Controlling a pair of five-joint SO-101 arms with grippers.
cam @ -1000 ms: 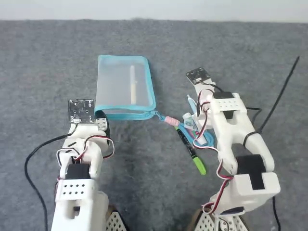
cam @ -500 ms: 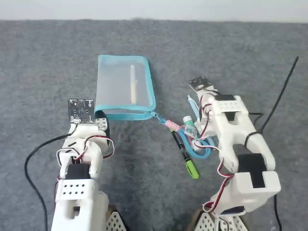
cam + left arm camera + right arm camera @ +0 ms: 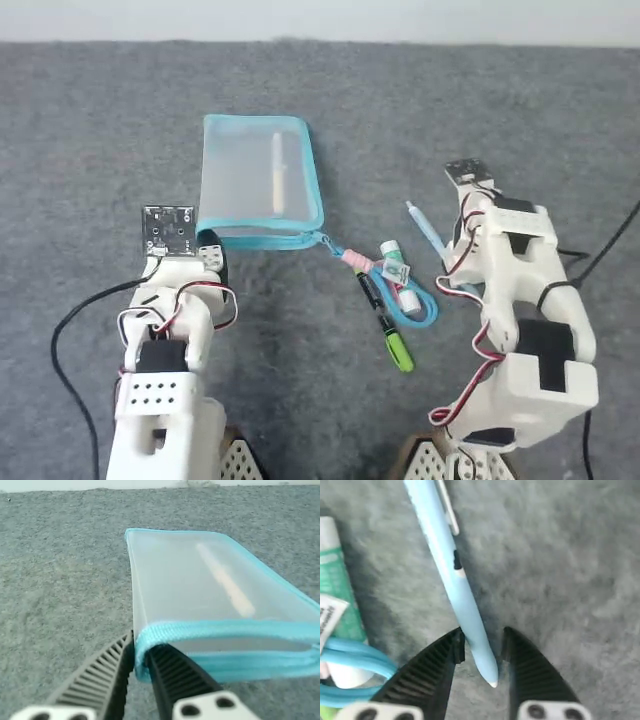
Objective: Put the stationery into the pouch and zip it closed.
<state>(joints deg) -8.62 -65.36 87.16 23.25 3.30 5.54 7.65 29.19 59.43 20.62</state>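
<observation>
The translucent pouch (image 3: pixel 255 180) with teal trim lies flat, a pale stick (image 3: pixel 277 175) inside it. My left gripper (image 3: pixel 141 652) is shut on the pouch's near corner at the zipper end (image 3: pixel 150 635). A pink zipper pull (image 3: pixel 355 257) trails toward the loose stationery: a green highlighter (image 3: pixel 385 320), a green-and-white tube (image 3: pixel 395 264) and a blue cord loop (image 3: pixel 418 303). A light blue pen (image 3: pixel 425 230) lies to their right. My right gripper (image 3: pixel 483 631) is open and straddles the pen's (image 3: pixel 447 565) tip end, one finger touching it.
Grey carpet (image 3: pixel 100 120) covers the table, with free room left of and behind the pouch. Black cables run at the left (image 3: pixel 60 340) and right (image 3: pixel 600 250) edges near the arm bases.
My right arm has swung to the right, off the stationery pile and over to the blue pen. The highlighter, tube and cord shifted slightly. The left arm has kept still.
</observation>
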